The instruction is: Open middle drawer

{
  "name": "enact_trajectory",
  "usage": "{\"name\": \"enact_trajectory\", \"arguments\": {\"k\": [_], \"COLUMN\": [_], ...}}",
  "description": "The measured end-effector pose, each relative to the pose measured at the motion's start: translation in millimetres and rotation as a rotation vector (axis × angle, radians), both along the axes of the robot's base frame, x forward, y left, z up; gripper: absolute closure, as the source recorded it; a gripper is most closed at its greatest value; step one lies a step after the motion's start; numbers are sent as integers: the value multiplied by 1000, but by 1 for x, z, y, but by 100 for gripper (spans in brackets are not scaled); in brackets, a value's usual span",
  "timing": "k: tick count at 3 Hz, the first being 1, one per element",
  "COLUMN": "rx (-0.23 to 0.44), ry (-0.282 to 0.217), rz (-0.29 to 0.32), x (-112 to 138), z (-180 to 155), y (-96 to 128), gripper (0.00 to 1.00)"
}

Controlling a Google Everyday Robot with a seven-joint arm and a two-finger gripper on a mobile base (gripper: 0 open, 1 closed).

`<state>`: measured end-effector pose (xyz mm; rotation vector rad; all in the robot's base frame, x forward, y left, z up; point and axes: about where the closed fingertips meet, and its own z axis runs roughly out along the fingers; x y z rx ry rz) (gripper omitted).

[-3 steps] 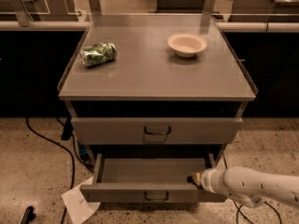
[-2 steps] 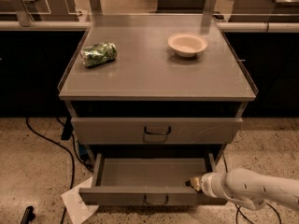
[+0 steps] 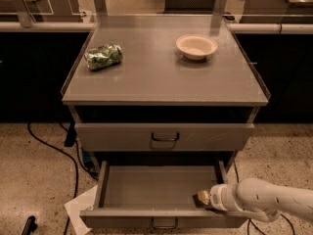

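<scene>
Middle drawer (image 3: 146, 187) stands well out beneath shut top drawer (image 3: 165, 137); task looks near done; pincer (image 3: 201, 199) reaches inside it at right front corner, behind drawer front, likely so as to drag it outward; pincer's spread: cannot tell; bowl (image 3: 196, 46) and green can (image 3: 103, 57) sit on table (image 3: 166, 82), away from work.

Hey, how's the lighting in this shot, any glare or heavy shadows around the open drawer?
Camera view: overhead light gives the cabinet top a soft sheen, no harsh glare; deep shadow lies under its overhang; the open middle drawer is dim inside, where the gripper sits near its front right corner.
</scene>
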<state>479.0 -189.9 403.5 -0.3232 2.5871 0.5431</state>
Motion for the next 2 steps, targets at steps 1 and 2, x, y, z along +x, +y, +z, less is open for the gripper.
{"name": "enact_trajectory", "arguments": {"k": [1, 2], "rx": [9, -11], "ry": [-28, -143], "rz": [-11, -26], "x": [-2, -17], "z": [3, 23], "y": [1, 0], "gripper": [100, 100]}}
